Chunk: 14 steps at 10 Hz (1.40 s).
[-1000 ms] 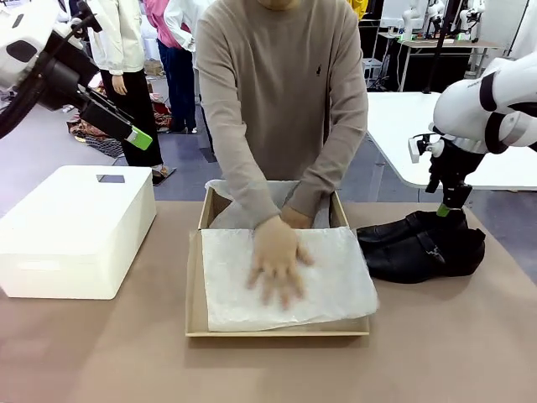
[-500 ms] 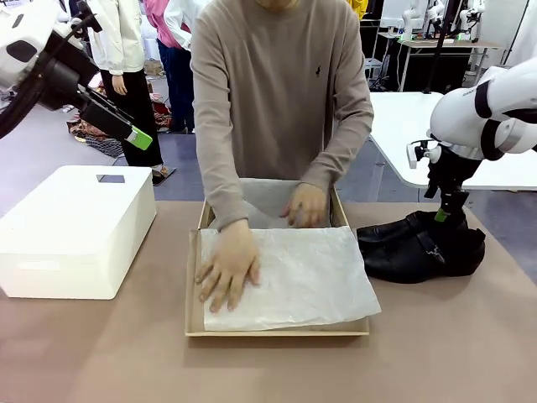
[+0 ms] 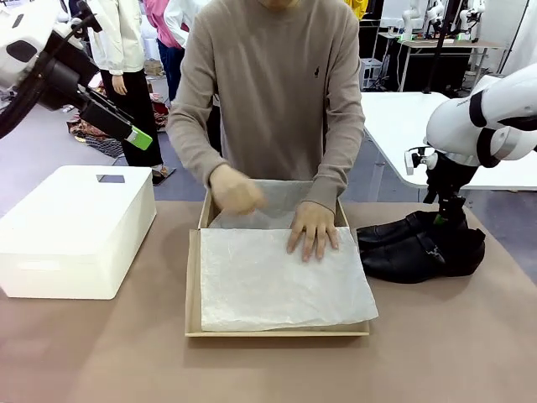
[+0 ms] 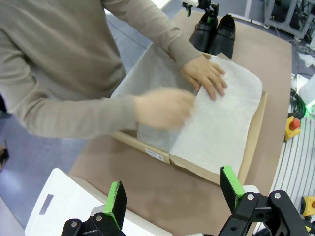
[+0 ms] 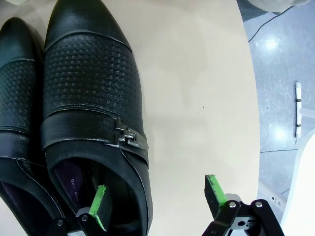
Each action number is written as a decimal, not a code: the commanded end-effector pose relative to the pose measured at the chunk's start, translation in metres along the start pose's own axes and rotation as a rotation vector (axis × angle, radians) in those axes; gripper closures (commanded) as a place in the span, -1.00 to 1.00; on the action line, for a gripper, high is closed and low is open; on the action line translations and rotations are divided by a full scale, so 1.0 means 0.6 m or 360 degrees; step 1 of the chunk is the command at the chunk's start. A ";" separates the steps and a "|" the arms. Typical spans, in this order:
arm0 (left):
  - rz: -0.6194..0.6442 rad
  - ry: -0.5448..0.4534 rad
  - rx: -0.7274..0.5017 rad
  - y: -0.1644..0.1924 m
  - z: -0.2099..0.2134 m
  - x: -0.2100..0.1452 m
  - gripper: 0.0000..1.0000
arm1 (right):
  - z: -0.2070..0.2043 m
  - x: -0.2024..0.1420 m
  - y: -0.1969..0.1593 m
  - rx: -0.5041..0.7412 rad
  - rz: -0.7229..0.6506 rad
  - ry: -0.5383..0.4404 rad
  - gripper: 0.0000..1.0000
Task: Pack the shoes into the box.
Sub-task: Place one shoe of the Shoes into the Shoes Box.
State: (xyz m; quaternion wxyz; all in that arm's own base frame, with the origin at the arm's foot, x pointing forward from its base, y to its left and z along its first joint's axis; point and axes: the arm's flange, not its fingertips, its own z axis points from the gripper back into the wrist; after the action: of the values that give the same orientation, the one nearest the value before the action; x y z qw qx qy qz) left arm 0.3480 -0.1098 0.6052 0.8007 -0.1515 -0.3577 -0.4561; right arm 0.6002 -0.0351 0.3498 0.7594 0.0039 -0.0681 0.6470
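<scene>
Gaping wide over black, textured, buckle-strapped shoes [image 5: 93,98], right pincer [image 5: 157,196]; left pincer [image 4: 173,192] equally wide angled toward tissue-lined tan box [image 4: 147,152].

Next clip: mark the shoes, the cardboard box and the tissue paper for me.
shoes [image 3: 411,260]: front view, on the nearer shoe's side leather.
cardboard box [image 3: 192,285]: front view, on its bare left rim.
tissue paper [image 3: 277,285]: front view, on the middle of the spread sheet.

One hand [image 3: 236,190] of the person is a blur. White tissue paper [image 3: 281,285] hides the floor of the box [image 3: 193,290]. The backs of the shoes [image 5: 93,93] are cut off by the bottom edge.
</scene>
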 end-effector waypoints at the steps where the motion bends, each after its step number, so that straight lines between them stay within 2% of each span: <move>1: -0.0001 -0.0015 -0.0021 0.001 0.001 -0.001 -1.00 | 0.002 0.003 -0.008 -0.0020 -0.0033 0.0024 -1.00; 2: -0.0001 -0.0015 -0.0021 0.001 0.001 -0.001 -1.00 | 0.002 0.002 -0.008 -0.0013 -0.0038 0.0019 -0.96; 3: -0.0001 -0.0015 -0.0021 0.001 0.001 -0.001 -1.00 | 0.001 0.002 -0.007 -0.0002 -0.0039 0.0017 -0.80; 8: -0.0001 -0.0015 -0.0021 0.001 0.001 -0.001 -1.00 | 0.003 0.003 -0.005 0.0011 -0.0047 0.0031 0.88; 9: -0.0001 -0.0015 -0.0021 0.001 0.001 -0.001 -1.00 | 0.004 0.004 -0.003 0.0011 -0.0046 0.0034 1.00; 14: -0.0001 -0.0015 -0.0021 0.001 0.001 -0.001 -1.00 | 0.009 0.006 0.002 0.0025 -0.0040 0.0046 1.00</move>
State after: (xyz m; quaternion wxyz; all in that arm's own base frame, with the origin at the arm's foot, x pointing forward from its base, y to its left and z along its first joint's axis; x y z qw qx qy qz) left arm 0.3480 -0.1098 0.6052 0.8007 -0.1515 -0.3577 -0.4561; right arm 0.5987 -0.0326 0.3499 0.7634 0.0061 -0.0594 0.6432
